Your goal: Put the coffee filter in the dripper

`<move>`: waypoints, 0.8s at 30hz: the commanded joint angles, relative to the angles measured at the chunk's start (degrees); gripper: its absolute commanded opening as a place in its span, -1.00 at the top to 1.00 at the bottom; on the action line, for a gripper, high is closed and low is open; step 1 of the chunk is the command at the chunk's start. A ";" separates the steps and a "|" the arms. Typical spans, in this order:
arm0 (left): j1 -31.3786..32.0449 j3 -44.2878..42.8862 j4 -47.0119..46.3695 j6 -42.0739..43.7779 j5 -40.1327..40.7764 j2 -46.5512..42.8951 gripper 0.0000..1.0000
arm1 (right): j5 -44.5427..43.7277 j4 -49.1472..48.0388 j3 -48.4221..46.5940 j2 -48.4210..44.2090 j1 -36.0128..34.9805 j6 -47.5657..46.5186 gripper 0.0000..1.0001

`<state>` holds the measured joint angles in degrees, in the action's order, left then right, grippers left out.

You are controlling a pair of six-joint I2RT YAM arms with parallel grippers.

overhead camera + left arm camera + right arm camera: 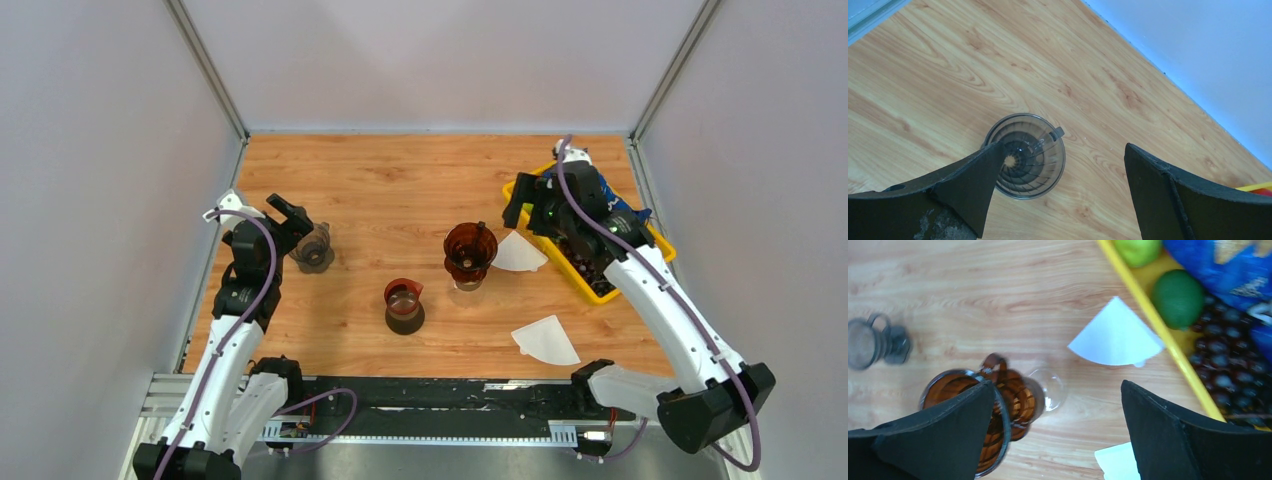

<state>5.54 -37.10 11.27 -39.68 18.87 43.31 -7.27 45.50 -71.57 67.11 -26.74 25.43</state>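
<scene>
Right wrist view tells it: right gripper (1057,386) is spread wide, holding nothing; the filter (1116,336) lies flat on the wood just ahead of it, roughly between the finger lines, pointed end away, one corner up against the tray (1148,310); amber dripper (1015,397) sits under its left finger. Right arm's way nearer, I'd say; left gripper (1063,148) hangs wide open over a grey dripper (1028,155), well apart. Spare filter (545,340) lies back toward the right base. No readable writing; the blue bag (1218,265) print's a blur.
</scene>
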 commanded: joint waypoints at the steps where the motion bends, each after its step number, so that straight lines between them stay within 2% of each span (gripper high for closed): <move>1: -0.23 -0.01 -1.66 0.95 0.31 -0.30 -1.00 | -6.04 5.83 2.06 -2.64 7.74 6.34 -1.00; 5: -0.25 0.09 -1.71 0.99 0.76 -0.22 -1.00 | -6.62 12.94 7.40 -4.14 15.31 9.35 -1.00; 7: -0.25 0.10 -1.76 1.01 1.12 -0.08 -1.00 | -7.25 13.66 12.37 -5.96 16.40 12.68 -1.00; 10: -0.22 0.04 -1.70 0.97 1.33 0.15 -1.00 | -6.96 14.65 20.57 -6.78 16.50 18.31 -0.98; 15: -0.26 0.09 -2.08 0.71 0.38 0.57 -1.00 | -4.03 13.90 29.49 -8.98 15.49 25.54 -0.84; 19: -0.24 0.17 -2.07 0.59 0.38 0.66 -1.00 | -3.65 12.57 33.98 -10.85 14.83 28.17 -0.75; 24: -0.25 0.10 -1.82 0.70 0.86 0.66 -1.00 | -1.36 7.61 39.06 -11.11 14.03 28.68 -0.53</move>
<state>5.54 -37.10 11.25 -39.62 19.57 43.99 -10.41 57.52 -35.27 56.45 -11.97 50.72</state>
